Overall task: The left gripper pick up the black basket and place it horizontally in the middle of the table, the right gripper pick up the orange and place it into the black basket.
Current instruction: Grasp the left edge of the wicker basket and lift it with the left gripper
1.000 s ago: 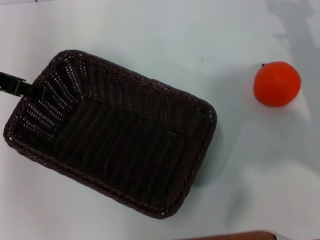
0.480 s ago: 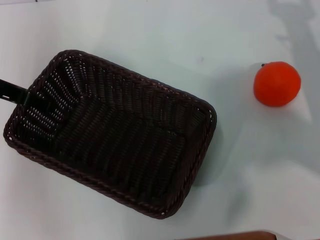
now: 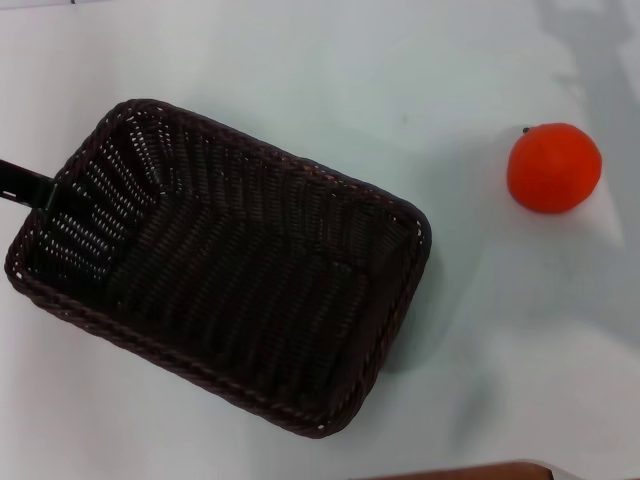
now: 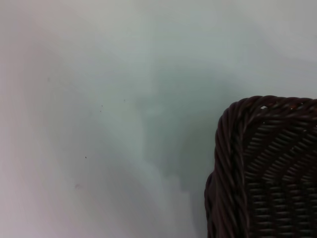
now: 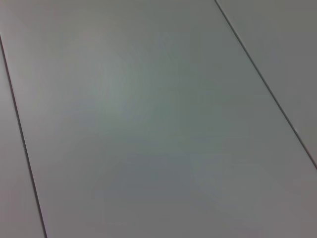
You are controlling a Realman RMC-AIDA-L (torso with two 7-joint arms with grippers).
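The black basket (image 3: 225,265) lies empty on the table (image 3: 330,70), left of centre and turned at a slant. One of its corners also shows in the left wrist view (image 4: 267,168). My left gripper (image 3: 30,187) is a flat black bar coming in from the left edge. It sits against the outside of the basket's short left wall; any finger inside is lost against the dark weave. The orange (image 3: 553,167) rests on the table at the far right, well apart from the basket. The right gripper is out of view.
A brown strip (image 3: 460,472) shows at the bottom edge of the head view. Bare table lies between the basket and the orange. The right wrist view shows only a grey surface with thin dark lines (image 5: 257,74).
The basket has shifted slightly to the left and turned a little with the left gripper on its wall. The gripper bar shows less than one second ago. The orange has not moved.
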